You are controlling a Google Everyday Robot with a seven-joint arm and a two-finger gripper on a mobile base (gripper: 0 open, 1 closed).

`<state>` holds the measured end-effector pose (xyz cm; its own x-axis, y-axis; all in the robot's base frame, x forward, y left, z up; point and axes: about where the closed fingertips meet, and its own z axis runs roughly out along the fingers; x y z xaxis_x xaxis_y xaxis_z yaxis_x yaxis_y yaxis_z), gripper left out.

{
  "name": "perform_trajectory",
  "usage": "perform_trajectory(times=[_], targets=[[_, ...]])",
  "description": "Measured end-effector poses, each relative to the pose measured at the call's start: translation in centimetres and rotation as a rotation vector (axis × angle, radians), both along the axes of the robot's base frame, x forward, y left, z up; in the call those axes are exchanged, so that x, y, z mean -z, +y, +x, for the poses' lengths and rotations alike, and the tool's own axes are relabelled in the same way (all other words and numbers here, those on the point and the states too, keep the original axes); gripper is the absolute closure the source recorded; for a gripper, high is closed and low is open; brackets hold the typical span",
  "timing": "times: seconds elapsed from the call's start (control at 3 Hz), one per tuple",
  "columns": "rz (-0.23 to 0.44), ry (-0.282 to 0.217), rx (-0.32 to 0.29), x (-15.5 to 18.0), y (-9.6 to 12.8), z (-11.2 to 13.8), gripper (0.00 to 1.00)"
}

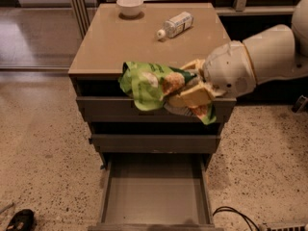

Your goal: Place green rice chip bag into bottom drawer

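The green rice chip bag [149, 83] is crumpled bright green with orange-tan chip pictures. It hangs in the air in front of the cabinet's front edge, higher than the cabinet top. My gripper [190, 90] comes in from the right on a white arm and is shut on the bag's right end, its tan fingers [196, 95] clamping the foil. The bottom drawer [155, 189] is pulled wide open below, its plain grey floor bare. The bag is above the drawer's back part.
A clear plastic bottle with a white label [176, 24] lies on the cabinet top [115, 42]. A white bowl [130, 5] stands at its back left. The top drawer [106, 107] and middle drawer [154, 142] are shut. A black cable [233, 213] lies on the speckled floor at the lower right.
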<state>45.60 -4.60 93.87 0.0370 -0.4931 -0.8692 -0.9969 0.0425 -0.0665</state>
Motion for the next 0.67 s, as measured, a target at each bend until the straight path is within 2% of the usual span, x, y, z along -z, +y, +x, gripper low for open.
perform_trajectory(times=[0.33,0.67], targets=[[0.030,0.099,0.066,5.6,-1.9,-4.0,1.00],[0.044,0.266,0.057,14.1,-2.1,-8.3,1.00]])
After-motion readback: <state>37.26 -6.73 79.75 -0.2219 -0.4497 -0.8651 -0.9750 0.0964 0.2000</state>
